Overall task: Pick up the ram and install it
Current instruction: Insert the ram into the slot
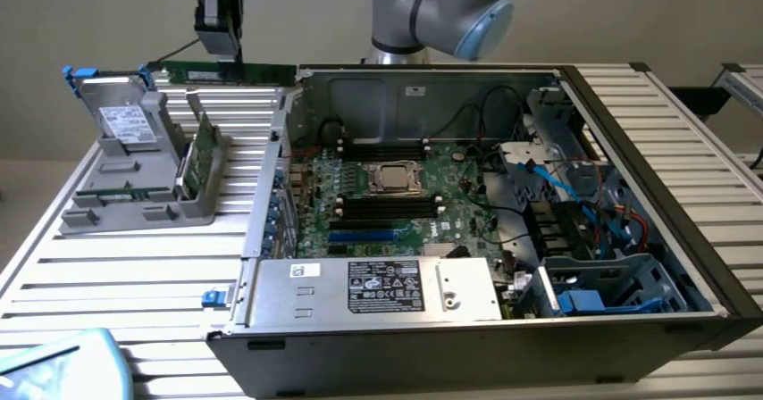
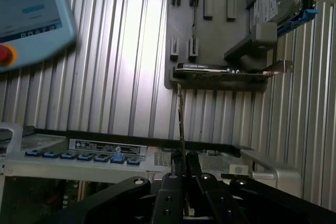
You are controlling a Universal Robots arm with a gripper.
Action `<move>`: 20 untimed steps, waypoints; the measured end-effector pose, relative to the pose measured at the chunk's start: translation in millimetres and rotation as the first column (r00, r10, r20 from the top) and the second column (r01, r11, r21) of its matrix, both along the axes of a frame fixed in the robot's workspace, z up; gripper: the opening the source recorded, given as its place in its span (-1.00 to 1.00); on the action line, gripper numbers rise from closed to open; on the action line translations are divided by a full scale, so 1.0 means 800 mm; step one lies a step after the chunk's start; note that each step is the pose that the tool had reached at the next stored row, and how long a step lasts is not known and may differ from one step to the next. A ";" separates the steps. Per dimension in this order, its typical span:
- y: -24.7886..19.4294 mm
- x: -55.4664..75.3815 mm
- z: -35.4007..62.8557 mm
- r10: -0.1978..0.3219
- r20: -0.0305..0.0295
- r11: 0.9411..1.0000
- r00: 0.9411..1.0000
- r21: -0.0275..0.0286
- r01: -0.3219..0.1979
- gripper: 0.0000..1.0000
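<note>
Wrist view — fingers (image 2: 172,182) narrowly apart, tight around the thin ram (image 2: 181,115) — edge-on.

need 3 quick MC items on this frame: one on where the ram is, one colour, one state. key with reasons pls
1. Where is the ram?
A. lying flat
B. held in the end effector
C. plugged in

2. What colour are the tabs on the hard drive?
A. red
B. yellow
C. blue

3. How is the case?
A. open, with the motherboard exposed
B. closed
C. half covered

Key:
1 B: the wrist view shows the stick edge-on between the closed fingers, and the exterior view shows it hanging under the end effector at the case's left.
2 C: blue tabs stick out at the drive's top corner.
3 A: the board and its sockets are in plain sight from above.
</note>
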State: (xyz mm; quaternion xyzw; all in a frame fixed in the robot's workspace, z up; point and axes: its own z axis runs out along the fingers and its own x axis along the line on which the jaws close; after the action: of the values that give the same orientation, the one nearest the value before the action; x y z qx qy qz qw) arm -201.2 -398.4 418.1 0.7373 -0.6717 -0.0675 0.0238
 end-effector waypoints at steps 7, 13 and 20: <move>0.0000 0.032 0.001 0.000 -0.013 1.000 1.000 0.004 0.000 -0.73; 0.0000 0.057 0.001 0.000 -0.026 1.000 1.000 0.011 0.000 -0.73; 0.0000 0.093 0.002 0.000 -0.028 1.000 1.000 0.016 0.000 -0.73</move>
State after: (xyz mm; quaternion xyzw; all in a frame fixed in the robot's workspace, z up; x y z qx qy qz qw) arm -126.6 -398.4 419.8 0.7365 -0.6707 -0.0832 0.0275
